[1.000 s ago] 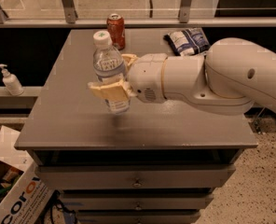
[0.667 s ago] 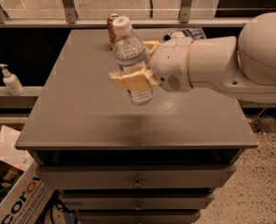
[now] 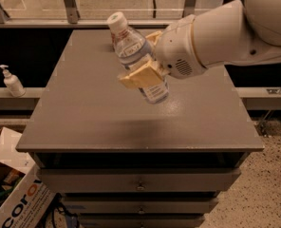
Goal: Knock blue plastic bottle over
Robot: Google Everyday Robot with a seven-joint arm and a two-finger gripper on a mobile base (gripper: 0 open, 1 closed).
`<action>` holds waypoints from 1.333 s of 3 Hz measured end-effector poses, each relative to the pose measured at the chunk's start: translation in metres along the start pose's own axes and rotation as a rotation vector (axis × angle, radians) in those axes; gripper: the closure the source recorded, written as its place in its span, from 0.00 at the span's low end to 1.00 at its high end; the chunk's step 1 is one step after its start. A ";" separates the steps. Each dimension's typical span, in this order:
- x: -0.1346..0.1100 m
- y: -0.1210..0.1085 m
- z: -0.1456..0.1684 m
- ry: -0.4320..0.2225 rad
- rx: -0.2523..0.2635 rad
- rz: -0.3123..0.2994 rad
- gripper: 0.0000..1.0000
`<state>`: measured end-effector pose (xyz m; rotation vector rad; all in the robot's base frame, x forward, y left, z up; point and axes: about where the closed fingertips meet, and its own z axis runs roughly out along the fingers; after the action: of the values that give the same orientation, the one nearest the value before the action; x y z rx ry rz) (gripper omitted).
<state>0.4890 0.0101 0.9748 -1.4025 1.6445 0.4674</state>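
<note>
The blue plastic bottle (image 3: 131, 49) is clear bluish with a white cap and a white-and-blue label. It is tilted, cap up and to the left, bottom down and to the right, and seems held just above the grey table (image 3: 83, 118). My gripper (image 3: 145, 58) is shut on the bottle's middle. One tan finger pad (image 3: 139, 78) is in front of the bottle, the other behind it. The white arm reaches in from the upper right.
A small white pump bottle (image 3: 10, 82) stands on a ledge to the left of the table. A cardboard box (image 3: 17, 198) sits on the floor at the lower left. Drawers (image 3: 140, 182) run below the tabletop. A rail and glass are behind the table.
The gripper has carried the bottle to the right over the table. The bottle has tipped from nearly upright to a clear lean. The arm now covers the back right of the table.
</note>
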 end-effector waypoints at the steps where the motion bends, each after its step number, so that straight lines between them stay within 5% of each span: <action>1: -0.002 0.019 0.033 0.137 -0.120 -0.040 1.00; 2: 0.007 0.036 0.064 0.291 -0.212 -0.090 1.00; 3: 0.034 0.036 0.080 0.471 -0.238 -0.142 1.00; 4: 0.060 0.025 0.080 0.617 -0.198 -0.161 1.00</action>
<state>0.4990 0.0433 0.8776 -1.9439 1.9780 0.1016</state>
